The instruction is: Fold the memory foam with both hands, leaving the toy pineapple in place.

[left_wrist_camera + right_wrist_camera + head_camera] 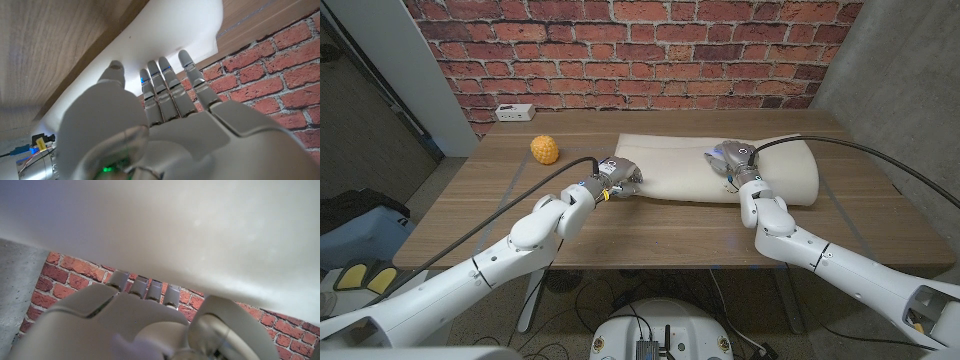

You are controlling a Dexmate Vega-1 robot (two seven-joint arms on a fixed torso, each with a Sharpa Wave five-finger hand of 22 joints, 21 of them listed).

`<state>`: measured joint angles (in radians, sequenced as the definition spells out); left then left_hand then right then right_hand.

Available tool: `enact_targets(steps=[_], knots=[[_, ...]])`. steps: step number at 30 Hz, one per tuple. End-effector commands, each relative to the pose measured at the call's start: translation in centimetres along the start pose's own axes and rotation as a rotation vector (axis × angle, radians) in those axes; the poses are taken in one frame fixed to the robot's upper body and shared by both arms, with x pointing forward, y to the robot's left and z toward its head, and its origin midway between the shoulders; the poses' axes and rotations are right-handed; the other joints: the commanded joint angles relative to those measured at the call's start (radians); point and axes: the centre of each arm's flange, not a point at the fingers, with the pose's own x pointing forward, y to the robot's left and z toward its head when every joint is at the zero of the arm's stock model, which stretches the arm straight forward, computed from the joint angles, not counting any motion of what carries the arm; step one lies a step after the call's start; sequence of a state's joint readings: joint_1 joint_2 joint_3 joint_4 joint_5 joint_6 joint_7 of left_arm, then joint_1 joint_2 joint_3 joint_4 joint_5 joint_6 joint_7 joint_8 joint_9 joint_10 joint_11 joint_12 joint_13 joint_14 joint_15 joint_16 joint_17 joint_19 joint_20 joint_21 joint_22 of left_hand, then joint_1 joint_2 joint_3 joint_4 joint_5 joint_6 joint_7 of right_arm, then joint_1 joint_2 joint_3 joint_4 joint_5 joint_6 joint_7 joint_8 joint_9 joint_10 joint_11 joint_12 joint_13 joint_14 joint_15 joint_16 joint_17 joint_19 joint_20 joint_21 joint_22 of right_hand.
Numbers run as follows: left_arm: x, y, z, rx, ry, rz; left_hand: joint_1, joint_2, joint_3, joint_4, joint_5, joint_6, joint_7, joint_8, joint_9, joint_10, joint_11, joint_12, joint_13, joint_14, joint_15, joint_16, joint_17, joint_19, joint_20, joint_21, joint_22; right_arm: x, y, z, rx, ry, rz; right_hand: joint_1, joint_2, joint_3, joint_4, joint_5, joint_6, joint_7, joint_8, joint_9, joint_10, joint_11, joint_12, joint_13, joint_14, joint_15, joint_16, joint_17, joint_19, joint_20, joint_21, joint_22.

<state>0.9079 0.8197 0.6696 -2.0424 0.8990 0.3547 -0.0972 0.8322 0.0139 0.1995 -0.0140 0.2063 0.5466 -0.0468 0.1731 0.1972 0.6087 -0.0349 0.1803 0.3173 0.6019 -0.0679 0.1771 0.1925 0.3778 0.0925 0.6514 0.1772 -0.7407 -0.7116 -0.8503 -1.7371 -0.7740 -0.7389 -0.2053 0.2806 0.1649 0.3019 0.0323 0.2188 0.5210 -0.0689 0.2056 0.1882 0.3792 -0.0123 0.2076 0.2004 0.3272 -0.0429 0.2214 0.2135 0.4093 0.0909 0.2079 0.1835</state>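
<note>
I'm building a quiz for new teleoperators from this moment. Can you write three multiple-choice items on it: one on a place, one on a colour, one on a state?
1. Where is the toy pineapple relative to the memory foam?
A. On top of it
B. On the bare table, off its end on the robot's left
C. In the right hand

2. What colour is the memory foam?
A. Off-white
B. Blue
C. Black

3. What state is the foam in?
A. Folded in half
B. Rolled into a tube
C. Lying unfolded, with the left hand at its near left corner and the right hand over its right part

Answers:
1. B, since the head view shows the pineapple alone on the wood, apart from the foam.
2. A, since it looks cream-white in all three views.
3. A, since the head view shows the foam folded over in two layers.
</note>
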Motion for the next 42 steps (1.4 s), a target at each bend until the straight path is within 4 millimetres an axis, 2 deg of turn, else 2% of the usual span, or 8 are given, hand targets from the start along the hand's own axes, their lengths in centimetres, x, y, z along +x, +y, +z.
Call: enact_targets(steps=[1,3,5,7,12,16,22,42], knots=[[-0.7,0.2,0.2,-0.11,-0.03,0.086,-0.113,-0.008,-0.038,0.035,0.027,-0.205,-0.019,0.002,-0.005,-0.271,0.032,-0.002,-0.027,-0.249,0.062,0.001,0.004,-0.19,0.035,-0.116,0.006,0.2,0.0,-0.4,-0.003,-0.002,-0.021,0.003,0.024,0.017,0.007,0.008,0.023,-0.004,0.009,0.002,0.02,0.0,0.007,0.002,0.018,-0.052,0.008,0.004,0.011,-0.01,0.009,0.004],[-1.0,0.3,0.3,-0.126,-0.04,0.147,-0.143,0.001,-0.045,0.045,0.029,-0.277,-0.031,-0.001,-0.007,-0.349,0.018,-0.001,-0.038,-0.314,0.08,0.001,0.004,-0.229,0.034,-0.143,0.007,0.3,-0.2,-0.3,-0.004,-0.009,-0.031,0.003,0.024,0.02,0.009,0.008,0.027,-0.002,0.009,0.002,0.022,0.004,0.007,0.002,0.019,-0.052,0.008,0.004,0.012,-0.01,0.01,0.004],[-1.4,0.4,0.3,-0.141,-0.043,0.219,-0.153,0.019,-0.042,0.051,0.03,-0.309,-0.036,-0.002,-0.007,-0.381,0.019,-0.001,-0.043,-0.346,0.064,0.0,0.004,-0.247,0.014,-0.156,0.008,0.4,-0.5,-0.2,-0.005,-0.015,-0.04,0.002,0.023,0.023,0.012,0.008,0.031,-0.002,0.01,0.002,0.026,0.004,0.008,0.002,0.022,-0.051,0.009,0.004,0.014,-0.011,0.011,0.004],[-1.9,0.4,0.5,-0.16,-0.027,0.301,-0.143,0.07,-0.016,0.051,0.033,-0.298,-0.038,0.013,-0.008,-0.388,0.013,0.01,-0.05,-0.355,0.063,0.008,0.003,-0.246,0.003,-0.161,0.008,0.7,-0.8,0.0,-0.007,-0.021,-0.048,0.002,0.022,0.025,0.013,0.008,0.033,-0.002,0.01,0.002,0.027,0.003,0.008,0.002,0.024,-0.052,0.01,0.004,0.017,-0.011,0.012,0.004],[-1.8,0.5,1.0,-0.136,-0.017,0.286,-0.091,0.149,0.063,0.001,0.007,-0.15,-0.024,0.049,-0.011,-0.251,0.013,0.061,-0.078,-0.248,0.038,0.036,-0.011,-0.148,0.001,-0.143,0.007,1.3,-0.9,0.3,-0.02,-0.023,-0.051,0.002,0.023,0.031,0.017,0.008,0.037,-0.003,0.01,0.001,0.03,0.0,0.009,0.001,0.026,-0.052,0.01,0.004,0.018,-0.011,0.012,0.003],[-1.6,0.4,1.4,-0.126,-0.026,0.252,-0.092,0.161,0.096,-0.012,-0.009,-0.065,-0.012,0.061,-0.012,-0.179,0.012,0.077,-0.093,-0.204,0.039,0.038,-0.014,-0.102,0.002,-0.137,0.005,2.1,-0.9,0.6,-0.032,-0.017,-0.043,0.002,0.023,0.034,0.019,0.008,0.037,-0.003,0.009,0.001,0.029,0.002,0.007,0.001,0.027,-0.054,0.01,0.004,0.019,-0.013,0.012,0.003],[-1.4,0.6,1.8,-0.101,-0.035,0.248,-0.108,0.158,0.11,-0.009,-0.015,-0.001,-0.001,0.069,-0.013,-0.162,-0.003,0.072,-0.104,-0.187,0.034,0.033,-0.016,-0.081,0.001,-0.138,0.003,3.4,-0.9,0.9,-0.041,-0.011,-0.036,0.001,0.021,0.038,0.023,0.007,0.036,-0.004,0.007,0.001,0.027,0.0,0.005,0.001,0.026,-0.056,0.009,0.004,0.019,-0.013,0.012,0.003],[-1.0,0.5,1.7,-0.008,0.087,0.261,-0.159,0.142,0.123,-0.013,-0.021,-0.11,-0.022,0.002,-0.013,-0.243,0.004,0.021,-0.12,-0.256,0.046,0.001,-0.017,-0.096,-0.009,-0.172,0.002,8.1,-0.5,2.1,-0.094,0.003,-0.004,-0.004,0.014,0.048,0.033,0.005,0.033,-0.005,0.002,0.001,0.028,-0.001,0.003,0.001,0.025,-0.056,0.006,0.004,0.019,-0.013,0.011,0.003]])
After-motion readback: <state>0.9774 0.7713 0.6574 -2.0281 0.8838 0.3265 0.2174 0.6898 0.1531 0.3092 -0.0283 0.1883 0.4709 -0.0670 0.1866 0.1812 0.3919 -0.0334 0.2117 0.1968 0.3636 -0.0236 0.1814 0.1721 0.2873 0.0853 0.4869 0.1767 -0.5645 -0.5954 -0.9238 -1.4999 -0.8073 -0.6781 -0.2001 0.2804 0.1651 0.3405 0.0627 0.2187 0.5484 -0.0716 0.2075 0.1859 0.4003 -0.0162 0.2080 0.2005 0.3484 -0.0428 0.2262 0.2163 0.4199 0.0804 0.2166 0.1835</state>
